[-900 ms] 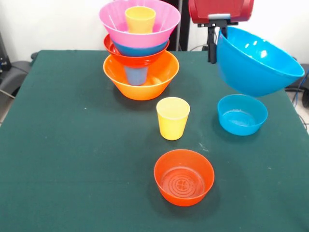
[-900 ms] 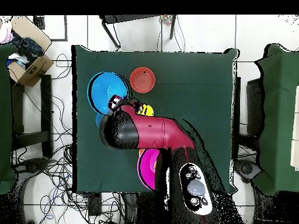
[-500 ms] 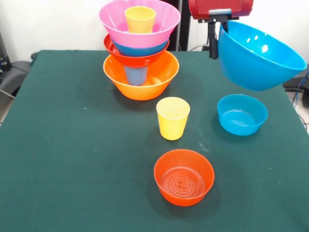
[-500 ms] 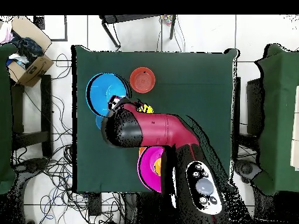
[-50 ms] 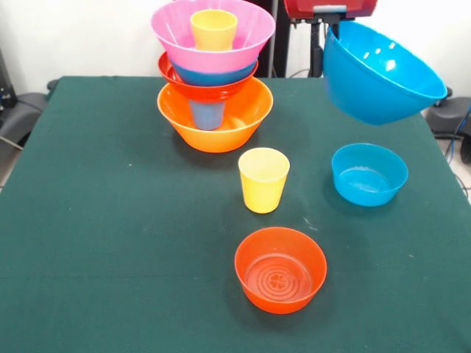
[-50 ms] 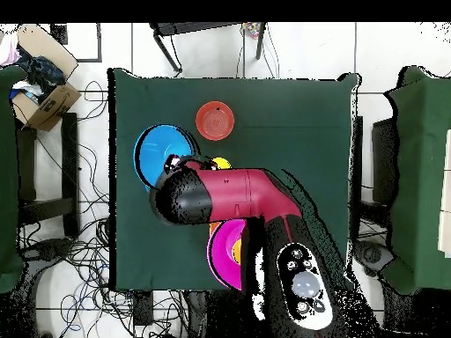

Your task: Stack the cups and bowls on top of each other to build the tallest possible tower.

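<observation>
The big blue bowl (image 5: 379, 73) is held tilted in the air by its rim, pinched in the gripper (image 5: 321, 40) at far right above the table (image 5: 110, 243). The tower (image 5: 213, 73) is stacked at far centre, with 1 yellow cup (image 5: 214, 29) on top.

Three cups (image 5: 263, 179), seven bowls (image 5: 280, 269), four of them in one tower (image 5: 214, 73)

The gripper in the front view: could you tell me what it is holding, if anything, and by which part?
The gripper holds the large blue bowl by its rim, at the side nearest the tower; the bowl hangs tilted above the table.
</observation>
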